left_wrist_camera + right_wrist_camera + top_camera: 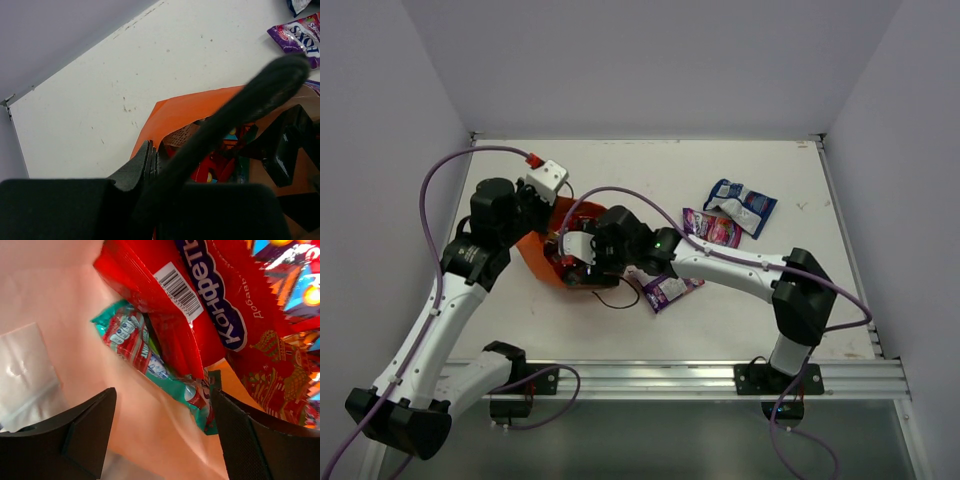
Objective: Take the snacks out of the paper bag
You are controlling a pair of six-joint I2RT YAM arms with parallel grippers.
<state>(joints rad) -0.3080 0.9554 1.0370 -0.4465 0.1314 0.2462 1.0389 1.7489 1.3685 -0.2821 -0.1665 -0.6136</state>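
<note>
The orange paper bag (535,255) stands upright at the table's left. My left gripper (548,222) is shut on the bag's upper edge; in the left wrist view its pads (150,157) pinch the orange paper (180,107). My right gripper (572,268) reaches into the bag's mouth, open and empty (162,425). Just ahead of its fingers lie a green packet (135,345) and a red packet (220,305) on the pale inside (60,315). A blue-and-white packet (740,205) and two purple packets (712,228) (670,290) lie on the table outside the bag.
A dark cord handle (620,297) trails from the bag near the closer purple packet. The table's raised rim runs along the back and right sides. The right arm's forearm (740,265) stretches across the middle of the table.
</note>
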